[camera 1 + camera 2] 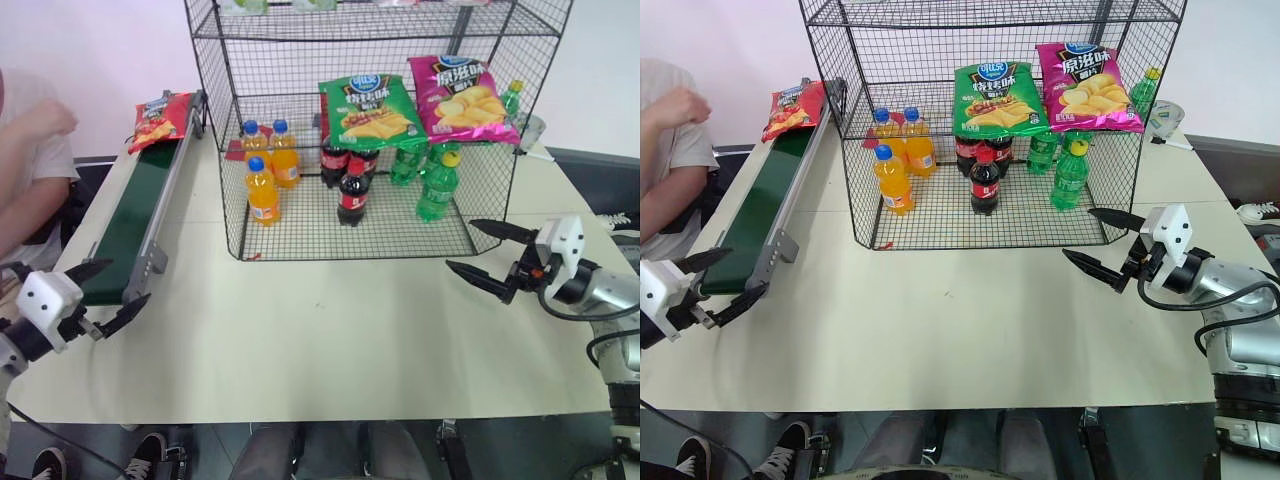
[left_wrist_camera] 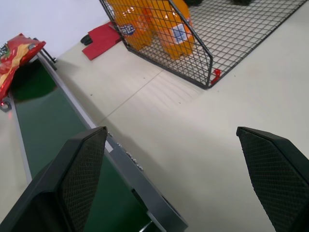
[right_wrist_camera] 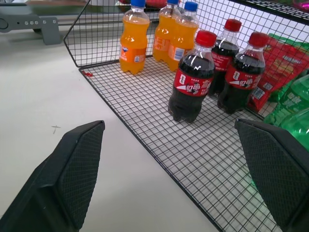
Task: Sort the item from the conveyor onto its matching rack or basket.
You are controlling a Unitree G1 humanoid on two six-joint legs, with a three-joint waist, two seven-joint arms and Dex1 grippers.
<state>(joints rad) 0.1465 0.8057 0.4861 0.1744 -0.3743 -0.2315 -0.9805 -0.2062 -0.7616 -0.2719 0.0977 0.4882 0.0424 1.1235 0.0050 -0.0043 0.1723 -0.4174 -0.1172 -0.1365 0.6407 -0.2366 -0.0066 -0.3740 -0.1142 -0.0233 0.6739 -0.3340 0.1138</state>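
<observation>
The item, a shiny red crisp bag (image 1: pixel 160 118), lies at the far end of the dark-green conveyor (image 1: pixel 135 215), which runs along the table's left side. The black wire rack (image 1: pixel 225 120) stands at the back middle of the table. My left gripper (image 1: pixel 125 283) is open and empty, hovering by the conveyor's near end, far from the bag (image 2: pixel 14 55). My right gripper (image 1: pixel 460 244) is open and empty too. It sits level at the rack's front right corner, pointing towards the bottles inside.
On the rack's bottom tier stand orange bottles (image 1: pixel 264 190), cola bottles (image 1: pixel 352 192) and green bottles (image 1: pixel 436 185). A green chip bag (image 1: pixel 368 108) and a magenta chip bag (image 1: pixel 462 98) lie on the tier above. A person's arm (image 1: pixel 30 165) is beside the conveyor at the left.
</observation>
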